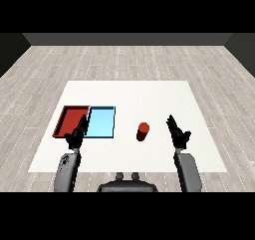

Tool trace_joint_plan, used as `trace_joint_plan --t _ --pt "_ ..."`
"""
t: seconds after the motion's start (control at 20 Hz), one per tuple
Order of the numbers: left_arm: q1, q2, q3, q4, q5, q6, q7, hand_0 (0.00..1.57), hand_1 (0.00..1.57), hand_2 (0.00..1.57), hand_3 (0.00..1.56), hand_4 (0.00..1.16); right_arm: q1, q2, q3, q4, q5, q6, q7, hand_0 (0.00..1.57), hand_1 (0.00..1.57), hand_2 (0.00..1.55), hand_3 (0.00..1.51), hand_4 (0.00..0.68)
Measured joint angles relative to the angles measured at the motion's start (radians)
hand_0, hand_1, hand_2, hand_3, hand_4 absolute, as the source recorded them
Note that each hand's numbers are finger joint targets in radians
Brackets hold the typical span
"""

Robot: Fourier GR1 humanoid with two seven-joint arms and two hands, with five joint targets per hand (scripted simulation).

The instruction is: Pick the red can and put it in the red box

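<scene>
R hand (178, 134) apart from red can (143, 131)

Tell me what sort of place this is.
Probably a bare test room for tabletop sorting: a white table on grey plank flooring, holding only a red tray, a light blue tray and a red can.

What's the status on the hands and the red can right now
Left hand open, over the red tray's near edge. Right hand open, right of the red can. Can upright on table, untouched. Nothing between.

Bare white table (149, 97) between red can (143, 131) and right hand (179, 136), nothing between.
</scene>
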Motion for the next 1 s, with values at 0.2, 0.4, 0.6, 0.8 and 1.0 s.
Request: trace_joint_plan --t 0.2,0.4,0.6,0.8,1.0 --pt "0.005 -0.009 0.007 0.0 -0.014 0.007 0.004 0.0 0.0 0.0 0.0 0.0 0.036 0.012 0.005 -0.024 0.025 -0.001 -0.009 0.0 0.0 0.0 0.0 0.0" --pt "0.0 -0.029 0.023 -0.037 -0.004 0.022 -0.077 0.0 0.0 0.0 0.0 0.0 0.062 0.041 0.022 -0.06 0.02 0.008 -0.088 0.0 0.0 0.0 0.0 0.0" --pt "0.015 -0.046 0.038 -0.048 0.01 0.013 -0.228 0.0 0.0 0.0 0.0 0.0 0.094 0.05 0.019 -0.095 -0.037 0.065 -0.196 0.0 0.0 0.0 0.0 0.0" --pt "0.041 -0.057 0.036 -0.057 0.021 0.001 -0.297 0.0 0.0 0.0 0.0 0.0 0.113 0.038 -0.001 -0.092 -0.062 0.108 -0.267 0.0 0.0 0.0 0.0 0.0" --pt "0.015 -0.057 0.048 -0.028 0.026 0.002 -0.327 0.0 0.0 0.0 0.0 0.0 0.123 0.059 0.019 -0.111 -0.041 0.097 -0.278 0.0 0.0 0.0 0.0 0.0"
